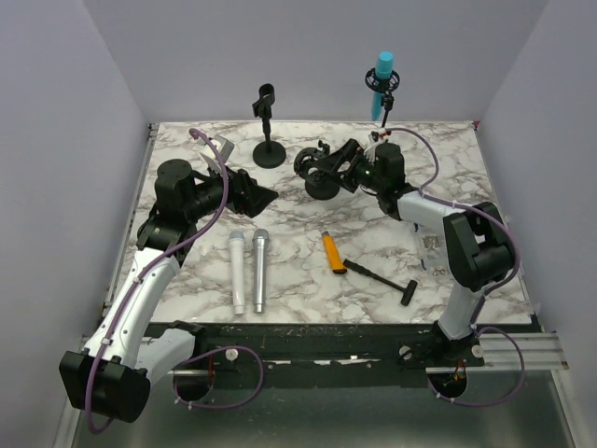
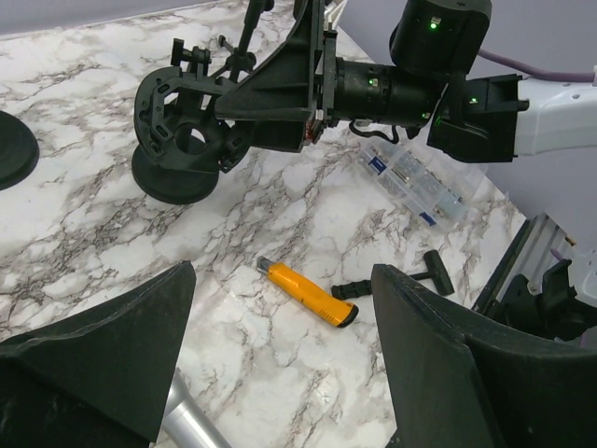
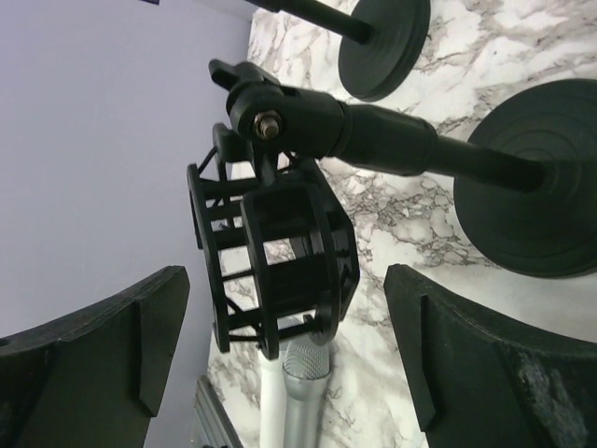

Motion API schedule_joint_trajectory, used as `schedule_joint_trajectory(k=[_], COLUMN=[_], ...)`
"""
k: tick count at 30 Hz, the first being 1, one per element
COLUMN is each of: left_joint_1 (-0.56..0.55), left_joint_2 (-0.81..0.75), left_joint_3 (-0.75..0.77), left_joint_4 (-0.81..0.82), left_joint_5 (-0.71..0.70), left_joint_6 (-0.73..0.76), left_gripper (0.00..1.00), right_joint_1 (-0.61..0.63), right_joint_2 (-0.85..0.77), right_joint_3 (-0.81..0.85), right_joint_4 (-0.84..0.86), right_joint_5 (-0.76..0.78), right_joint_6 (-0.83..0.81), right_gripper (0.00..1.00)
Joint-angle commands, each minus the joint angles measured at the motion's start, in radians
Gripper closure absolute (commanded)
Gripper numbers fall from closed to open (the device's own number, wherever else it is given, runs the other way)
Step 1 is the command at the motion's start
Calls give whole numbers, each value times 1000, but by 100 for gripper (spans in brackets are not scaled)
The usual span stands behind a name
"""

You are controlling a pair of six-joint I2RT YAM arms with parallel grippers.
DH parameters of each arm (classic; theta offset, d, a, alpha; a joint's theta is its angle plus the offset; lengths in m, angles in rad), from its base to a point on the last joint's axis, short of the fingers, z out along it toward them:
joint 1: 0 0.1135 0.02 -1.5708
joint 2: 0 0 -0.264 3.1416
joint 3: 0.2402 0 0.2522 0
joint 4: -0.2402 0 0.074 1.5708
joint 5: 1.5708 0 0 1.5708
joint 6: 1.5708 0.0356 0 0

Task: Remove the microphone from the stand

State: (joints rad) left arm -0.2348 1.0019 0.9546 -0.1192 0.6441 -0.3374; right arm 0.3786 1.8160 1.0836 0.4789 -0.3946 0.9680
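While open, right end effector [image 3: 284, 308] at stand [image 3: 438, 151].

Lab booth: walled marble-print table [image 1: 298, 280]

No legible text or labels anywhere

Bright even light, soft shadows, mostly sharp
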Motion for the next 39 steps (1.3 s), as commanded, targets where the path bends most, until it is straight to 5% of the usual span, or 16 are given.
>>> schedule_joint_trajectory(k=[1,8,14,22,25,39], left_joint_1=[6,6,25,66,75,148], left_joint_2=[-9,-6,-6,0,-21,15], left_joint_3=[-8,-11,-3,23,8,30], left_joint_4=[20,20,7,-25,-8,-19], left_joint_5=[22,12,3,10,4,73], left_joint_6=[0,6,10,-15,-8,-70], left_gripper=[21,21,21,21,21,21], right_joint_1=[5,4,3,4,17,46], right_joint_2=[52,109,113,216,253,504], right_joint_3=[62,122,113,174,249,712], right_joint_4=[36,27,2,201,243,-48], right_joint_5=[10,3,2,-53,-5,174], right_joint_6=[16,51,170,397,393,34], right_gripper=[7,16,52,67,67,65])
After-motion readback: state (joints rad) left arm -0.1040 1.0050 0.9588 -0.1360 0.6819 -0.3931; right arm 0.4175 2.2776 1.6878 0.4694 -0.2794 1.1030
